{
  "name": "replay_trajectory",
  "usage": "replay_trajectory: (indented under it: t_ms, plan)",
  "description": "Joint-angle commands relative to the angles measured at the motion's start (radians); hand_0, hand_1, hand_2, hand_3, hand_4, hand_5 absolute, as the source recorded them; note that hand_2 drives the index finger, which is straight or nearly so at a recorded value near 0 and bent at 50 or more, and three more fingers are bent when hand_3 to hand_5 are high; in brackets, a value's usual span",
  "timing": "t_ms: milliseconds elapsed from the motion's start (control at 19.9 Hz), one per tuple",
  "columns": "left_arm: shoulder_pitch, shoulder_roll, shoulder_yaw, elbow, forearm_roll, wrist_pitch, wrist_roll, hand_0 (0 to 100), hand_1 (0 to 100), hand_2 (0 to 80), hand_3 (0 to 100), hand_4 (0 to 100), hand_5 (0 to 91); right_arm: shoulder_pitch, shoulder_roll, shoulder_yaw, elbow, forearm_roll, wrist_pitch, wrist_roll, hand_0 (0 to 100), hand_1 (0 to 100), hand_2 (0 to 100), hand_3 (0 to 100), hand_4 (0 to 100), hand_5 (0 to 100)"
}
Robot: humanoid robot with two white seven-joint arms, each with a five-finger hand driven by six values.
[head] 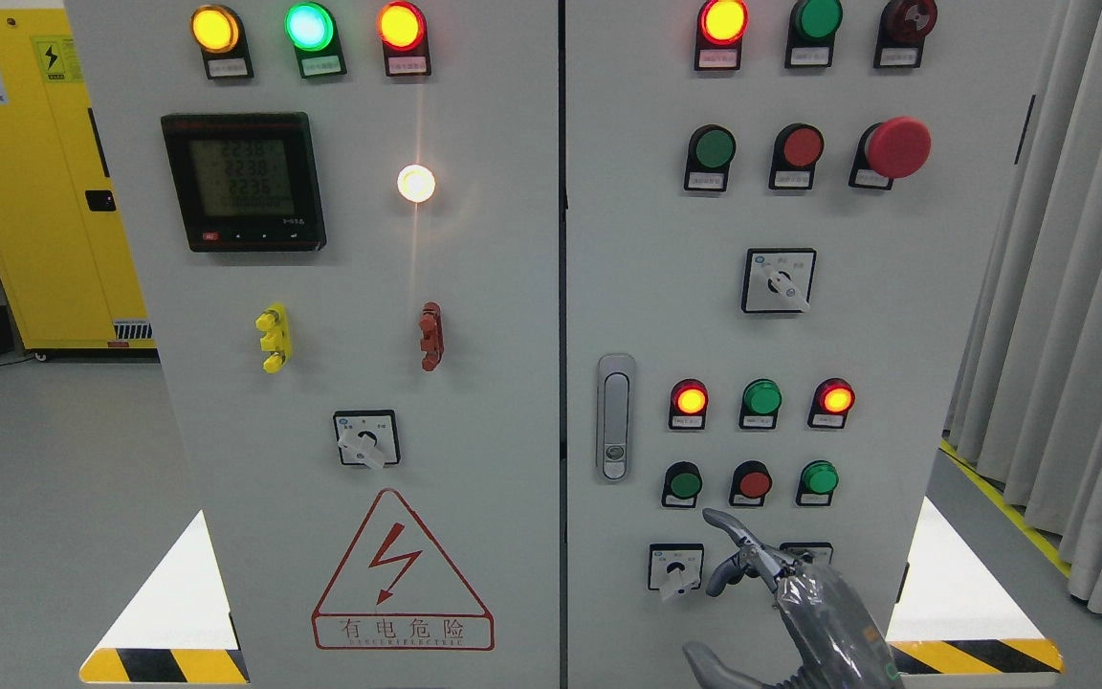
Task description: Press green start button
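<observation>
The right hand [781,584] (grey, index finger [725,522] extended, other fingers curled, holding nothing) points up just below the round green start button [682,483] low on the pale grey cabinet's right door [895,335].

Grey floor [44,478], yellow cabinet [34,191] (far left), pale curtain [1077,287] right.

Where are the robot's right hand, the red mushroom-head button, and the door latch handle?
right hand [804,598], head view, back of hand.
red mushroom-head button [898,146], head view, centre of cap.
door latch handle [616,417], head view, middle of lever.
</observation>
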Motion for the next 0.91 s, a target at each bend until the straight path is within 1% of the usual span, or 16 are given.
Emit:
replay_trajectory:
  t_ms: [0,50,101,302,453,504,604,655,856]
  plan:
    - [-0.032,0.0,0.0,-0.026,0.0,0.0,0.0,12,56,0.0,0,0,0.0,0.11,-0.01,0.002,-0.092,-0.334,0.018,0.059,27,51,0,4,8,0]
    - [-0.032,-0.001,0.0,-0.026,0.0,0.0,0.0,12,56,0.0,0,0,0.0,0.122,-0.01,0.005,-0.097,-0.364,0.03,0.06,26,49,0,0,3,0]
    - [-0.032,0.0,0.0,-0.026,-0.001,0.0,0.0,12,56,0.0,0,0,0.0,0.128,-0.01,0.011,-0.104,-0.395,0.04,0.06,25,48,0,0,0,0]
    - [-0.032,0.0,0.0,-0.026,0.0,0.0,0.0,12,56,0.0,0,0,0.0,0.134,-0.01,0.017,-0.135,-0.498,0.101,0.061,25,45,0,0,0,0]
    - [-0.032,0.0,0.0,-0.026,-0.001,0.0,0.0,12,56,0.0,0,0,0.0,0.136,-0.011,0.019,-0.141,-0.506,0.107,0.064,25,45,0,0,0,0]
    - [-0.032,-0.001,0.0,-0.026,0.0,0.0,0.0,12,56,0.0,0,0,0.0,0.136,-0.01,0.019,-0.143,-0.506,0.107,0.075,25,45,0,0,0,0]
    - [-0.032,0.0,0.0,-0.026,0.0,0.0,0.0,12,56,0.0,0,0,0.0,0.137,-0.01,0.022,-0.143,-0.506,0.107,0.125,25,45,0,0,0,0]
    - [-0.032,-0.001,0.0,-0.026,0.0,0.0,0.0,12,56,0.0,0,0,0.0,0.141,-0.01,0.024,-0.143,-0.506,0.107,0.139,25,45,0,0,0,0]
    - [-0.032,0.0,0.0,-0.026,-0.001,0.0,0.0,12,56,0.0,0,0,0.0,0.142,-0.011,0.024,-0.141,-0.506,0.107,0.141,25,45,0,0,0,0]
